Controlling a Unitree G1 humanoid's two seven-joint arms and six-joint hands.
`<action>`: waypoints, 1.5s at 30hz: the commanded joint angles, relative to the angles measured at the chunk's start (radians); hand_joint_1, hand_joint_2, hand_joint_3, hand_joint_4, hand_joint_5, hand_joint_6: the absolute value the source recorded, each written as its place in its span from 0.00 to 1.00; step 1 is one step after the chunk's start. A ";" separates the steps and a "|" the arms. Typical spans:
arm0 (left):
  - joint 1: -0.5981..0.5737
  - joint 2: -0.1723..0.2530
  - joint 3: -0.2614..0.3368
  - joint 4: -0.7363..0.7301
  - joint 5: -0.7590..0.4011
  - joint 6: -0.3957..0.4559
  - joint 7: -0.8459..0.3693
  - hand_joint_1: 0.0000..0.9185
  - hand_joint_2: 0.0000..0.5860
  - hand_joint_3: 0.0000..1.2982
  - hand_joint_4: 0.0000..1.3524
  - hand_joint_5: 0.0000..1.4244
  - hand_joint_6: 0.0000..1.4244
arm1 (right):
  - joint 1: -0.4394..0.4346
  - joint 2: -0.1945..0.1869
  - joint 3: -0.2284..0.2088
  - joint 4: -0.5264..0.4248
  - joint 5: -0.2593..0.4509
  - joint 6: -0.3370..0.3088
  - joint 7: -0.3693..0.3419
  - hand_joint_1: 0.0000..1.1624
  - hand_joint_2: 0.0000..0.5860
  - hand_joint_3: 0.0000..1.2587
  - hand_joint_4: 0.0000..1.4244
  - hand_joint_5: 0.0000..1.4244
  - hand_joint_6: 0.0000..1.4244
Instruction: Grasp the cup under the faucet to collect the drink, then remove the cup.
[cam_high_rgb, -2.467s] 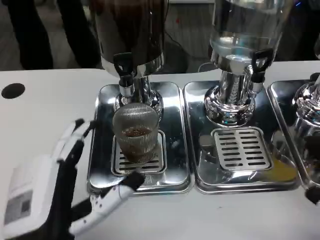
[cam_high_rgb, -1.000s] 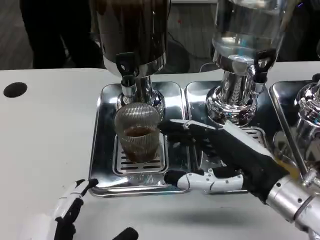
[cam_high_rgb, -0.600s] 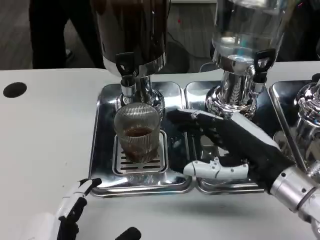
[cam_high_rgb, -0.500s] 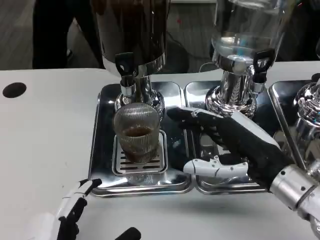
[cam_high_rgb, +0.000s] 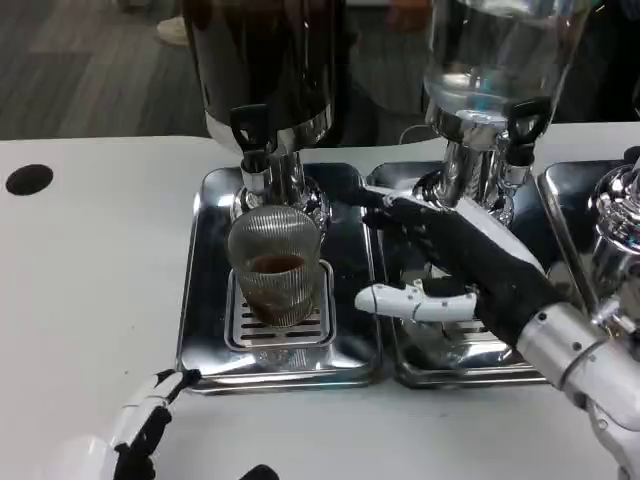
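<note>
one ribbed glass cup (cam_high_rgb: 275, 263) stands upright on the slotted grille (cam_high_rgb: 280, 322) of the left steel drip tray (cam_high_rgb: 205, 300), directly under the black-handled faucet (cam_high_rgb: 249, 140) of the dark drink dispenser (cam_high_rgb: 265, 65); a shallow layer of brown drink sits in its lower part. just to the cup's right, the right hand (cam_high_rgb: 455, 265) reaches in over the seam between the left tray and the middle drip tray (cam_high_rgb: 400, 360), its fingers (cam_high_rgb: 375, 205) spread apart and pointing toward the cup, the white thumb (cam_high_rgb: 400, 300) stretched out lower down near the grille's right edge; nothing is in its grasp and no finger touches the glass. its silver forearm (cam_high_rgb: 580, 370) runs off toward the lower right. behind that hand stands the clear dispenser (cam_high_rgb: 495, 55) on its chrome base (cam_high_rgb: 465, 185), with its own black faucet lever (cam_high_rgb: 522, 122). a third chrome base (cam_high_rgb: 618, 215) shows at the far right edge. the left hand (cam_high_rgb: 135, 435) hovers low at the bottom left over the white table (cam_high_rgb: 90, 280), well apart from the cup; its fingertips show near the tray's front corner, apart from one another and holding nothing. a black round hole (cam_high_rgb: 28, 179) marks the table at the far left.
</note>
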 joint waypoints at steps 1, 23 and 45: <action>0.020 0.015 0.005 0.002 -0.016 -0.020 -0.003 0.00 0.06 0.17 0.10 0.20 0.45 | -0.028 0.013 0.005 0.027 -0.016 0.017 -0.026 0.61 0.22 0.11 0.05 0.07 0.04; 0.079 0.035 0.033 0.037 -0.060 -0.081 0.007 0.00 0.06 0.18 0.10 0.21 0.45 | -0.111 0.118 0.075 0.193 -0.077 -0.007 -0.102 0.61 0.18 0.05 0.02 0.03 0.03; 0.128 0.060 0.112 0.115 -0.145 -0.149 -0.008 0.00 0.07 0.20 0.12 0.22 0.45 | -0.184 0.258 0.146 0.366 -0.161 -0.056 -0.276 0.63 0.14 0.00 0.00 0.03 0.00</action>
